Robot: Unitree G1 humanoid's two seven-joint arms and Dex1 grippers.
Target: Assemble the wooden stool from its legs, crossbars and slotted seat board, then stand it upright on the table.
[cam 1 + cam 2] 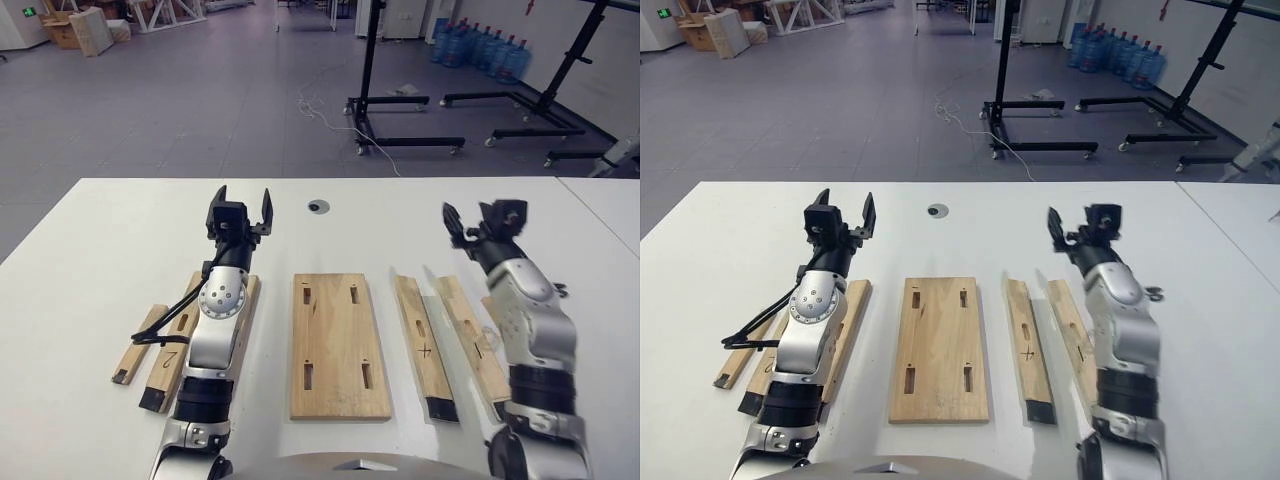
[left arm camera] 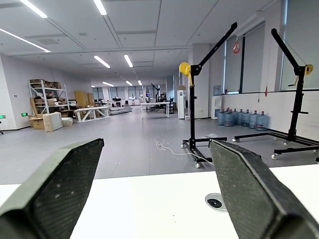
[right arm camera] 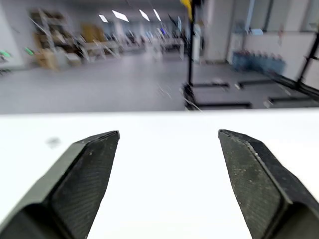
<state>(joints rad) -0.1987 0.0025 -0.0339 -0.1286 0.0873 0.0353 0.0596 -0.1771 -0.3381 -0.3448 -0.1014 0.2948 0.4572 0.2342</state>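
Observation:
The slotted seat board [image 1: 340, 345] lies flat in the middle of the white table [image 1: 100, 240]. Left of it lie a short crossbar [image 1: 135, 345] and two longer wooden pieces [image 1: 170, 365], partly hidden under my left arm. Right of the board lie two legs with dark ends [image 1: 425, 345], and the outer one [image 1: 462, 320] is partly under my right arm. My left gripper [image 1: 243, 197] hovers open beyond the left pieces, holding nothing. My right gripper [image 1: 480, 216] is open too, above the table past the right legs. The wrist views show each pair of fingers [image 2: 55, 194] [image 3: 84, 179] spread over bare table.
A round cable hole [image 1: 318, 207] sits in the table ahead of the seat board. Beyond the far edge is open floor with black wheeled stands [image 1: 400, 110] and water bottles [image 1: 480, 50]. A second table [image 1: 610, 200] adjoins on the right.

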